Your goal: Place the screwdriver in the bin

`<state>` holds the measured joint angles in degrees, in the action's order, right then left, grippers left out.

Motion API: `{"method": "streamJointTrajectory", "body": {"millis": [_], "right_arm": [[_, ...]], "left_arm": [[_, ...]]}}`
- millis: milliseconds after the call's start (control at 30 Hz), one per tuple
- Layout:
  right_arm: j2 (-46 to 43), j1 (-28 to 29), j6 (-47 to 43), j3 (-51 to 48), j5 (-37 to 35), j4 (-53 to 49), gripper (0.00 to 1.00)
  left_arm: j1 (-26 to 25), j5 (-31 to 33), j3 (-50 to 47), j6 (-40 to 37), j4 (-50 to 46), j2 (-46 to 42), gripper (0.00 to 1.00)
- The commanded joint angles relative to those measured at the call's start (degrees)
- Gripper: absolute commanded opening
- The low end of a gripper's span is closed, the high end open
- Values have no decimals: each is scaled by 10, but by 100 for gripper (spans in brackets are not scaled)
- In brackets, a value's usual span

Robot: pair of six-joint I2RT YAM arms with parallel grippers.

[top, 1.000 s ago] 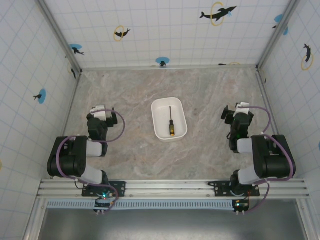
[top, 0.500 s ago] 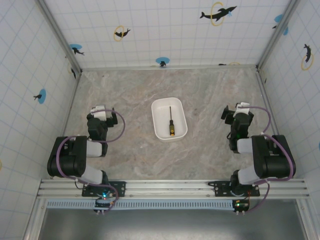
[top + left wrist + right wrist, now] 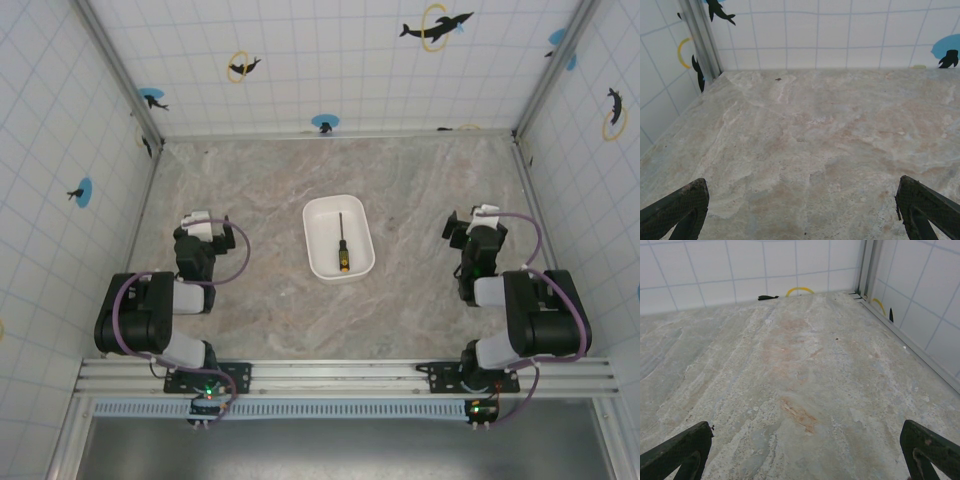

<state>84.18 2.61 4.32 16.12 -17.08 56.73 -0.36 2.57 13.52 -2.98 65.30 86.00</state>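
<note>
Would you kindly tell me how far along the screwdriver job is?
Done: the screwdriver lies inside the bin, flat on its floor. In hand: nothing; the left gripper and right gripper are both away from the bin over bare table, jaws wide open. Left: nothing apparent.

The left pincer (image 3: 801, 210) is cut off by the bottom edge of the left wrist view. Just the dark tips of its two fingers (image 3: 677, 210) poke up, far apart, in the corners. In the right wrist view, the right pincer (image 3: 805, 450) is cut off the same way. From above, the screwdriver (image 3: 342, 245) in the bin (image 3: 322, 235) looks small, but its tip can be made out. A blue sticker (image 3: 947, 50) on the wall runs off the right edge.
</note>
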Motion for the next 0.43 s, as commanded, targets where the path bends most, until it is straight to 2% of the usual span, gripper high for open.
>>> {"method": "streamJointTrajectory", "body": {"millis": [0,400], "right_arm": [[0,-2,2,17,-7,10,99],[0,-2,2,18,-6,9,99]], "left_arm": [[1,-7,8,5,24,6,98],[2,-7,11,5,23,6,98]]}}
